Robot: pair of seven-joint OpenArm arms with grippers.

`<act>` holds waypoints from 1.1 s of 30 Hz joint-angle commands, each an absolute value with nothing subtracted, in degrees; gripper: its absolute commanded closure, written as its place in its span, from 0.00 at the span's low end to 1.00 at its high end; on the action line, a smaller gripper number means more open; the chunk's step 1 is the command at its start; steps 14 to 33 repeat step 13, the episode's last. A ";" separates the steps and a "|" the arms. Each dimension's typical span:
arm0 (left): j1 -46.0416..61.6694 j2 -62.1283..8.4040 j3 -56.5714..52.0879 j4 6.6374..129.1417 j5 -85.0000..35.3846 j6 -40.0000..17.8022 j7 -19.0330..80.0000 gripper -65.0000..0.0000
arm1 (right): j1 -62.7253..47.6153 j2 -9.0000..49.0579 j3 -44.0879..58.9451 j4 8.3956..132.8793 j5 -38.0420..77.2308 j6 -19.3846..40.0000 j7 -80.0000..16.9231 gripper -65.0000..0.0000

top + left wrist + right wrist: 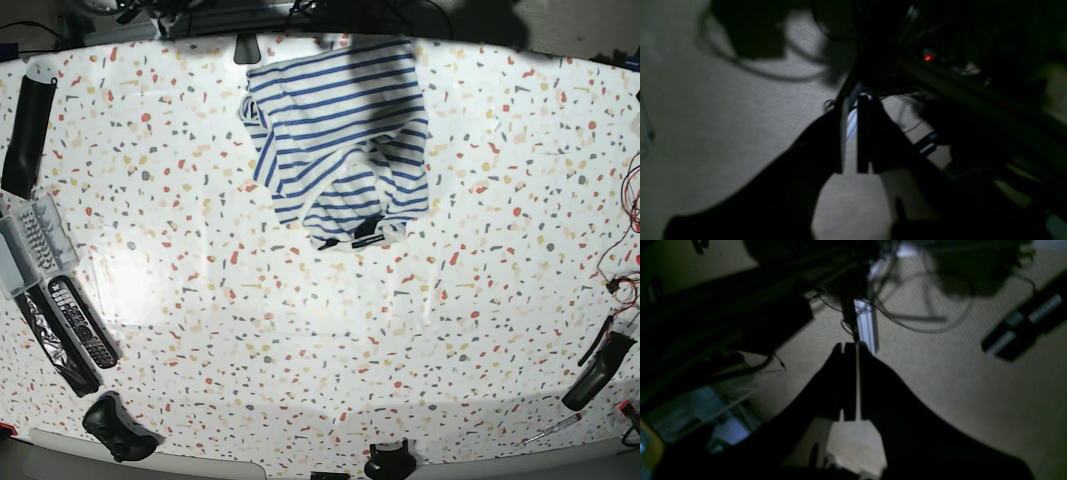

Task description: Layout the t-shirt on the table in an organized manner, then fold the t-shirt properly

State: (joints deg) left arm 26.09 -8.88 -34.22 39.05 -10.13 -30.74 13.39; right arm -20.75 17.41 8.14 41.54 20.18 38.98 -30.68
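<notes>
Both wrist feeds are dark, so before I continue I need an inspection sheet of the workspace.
Surface: table speckled, no spills seen.
Job's things: t-shirt at the far edge, bunched, not laid flat, black label at its near end.
Clutter: black tube, clear box and remote controls on the base view's left; black controller near front; black tool and screwdriver on its right.
Grippers: left end effector shut on striped cloth; right end effector almost closed on a pale sliver, likely cloth.
Cables: red wires at the table's edge; loose cables on the floor.
Surroundings: carpet, dim.
</notes>
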 commanded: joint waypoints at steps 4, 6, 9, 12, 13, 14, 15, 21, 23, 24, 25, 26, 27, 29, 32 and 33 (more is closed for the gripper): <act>24.97 -5.52 -34.41 38.22 -6.94 -31.33 9.89 0.89 | -17.69 16.38 3.77 38.54 17.19 38.76 -27.24 1.00; 23.53 -3.99 -34.41 37.17 -3.38 -31.33 9.30 0.89 | -17.12 15.44 2.20 37.71 16.43 37.56 -26.68 1.00; 21.56 -2.72 -34.41 34.39 -1.02 -31.33 8.82 0.89 | -17.02 14.50 1.41 37.47 16.45 36.47 -26.26 1.00; 19.57 -2.90 -34.41 30.65 -0.93 -31.33 8.01 0.89 | -16.99 14.52 1.43 37.47 16.45 36.10 -26.11 1.00; 18.94 -3.05 -34.41 29.67 -0.80 -31.31 8.01 0.89 | -16.99 14.68 1.43 37.47 16.45 35.92 -25.87 1.00; 18.94 -3.05 -34.41 29.67 -0.80 -31.31 8.01 0.89 | -16.99 14.68 1.43 37.47 16.45 35.92 -25.87 1.00; 18.94 -3.05 -34.41 29.67 -0.80 -31.31 8.01 0.89 | -16.99 14.68 1.43 37.47 16.45 35.92 -25.87 1.00; 18.94 -3.05 -34.41 29.67 -0.80 -31.31 8.01 0.89 | -16.99 14.68 1.43 37.47 16.45 35.92 -25.87 1.00; 18.94 -3.05 -34.41 29.67 -0.80 -31.31 8.01 0.89 | -16.99 14.68 1.43 37.47 16.45 35.92 -25.87 1.00; 18.94 -3.05 -34.41 29.67 -0.80 -31.31 8.01 0.89 | -16.99 14.68 1.43 37.47 16.45 35.92 -25.87 1.00; 18.94 -3.05 -34.41 29.67 -0.80 -31.31 8.01 0.89 | -16.99 14.68 1.43 37.47 16.45 35.92 -25.87 1.00; 18.94 -3.05 -34.41 29.67 -0.80 -31.31 8.01 0.89 | -16.99 14.68 1.43 37.47 16.45 35.92 -25.87 1.00; 18.94 -3.05 -34.41 29.67 -0.80 -31.31 8.01 0.89 | -16.99 14.68 1.43 37.47 16.45 35.92 -25.87 1.00; 18.94 -3.05 -34.41 29.67 -0.80 -31.31 8.01 0.89 | -16.99 14.68 1.43 37.47 16.45 35.92 -25.87 1.00; 18.94 -3.05 -34.41 29.67 -0.80 -31.31 8.01 0.89 | -16.99 14.68 1.43 37.47 16.45 35.92 -25.87 1.00; 18.94 -3.05 -34.41 29.67 -0.80 -31.31 8.01 0.89 | -16.99 14.68 1.43 37.47 16.45 35.92 -25.87 1.00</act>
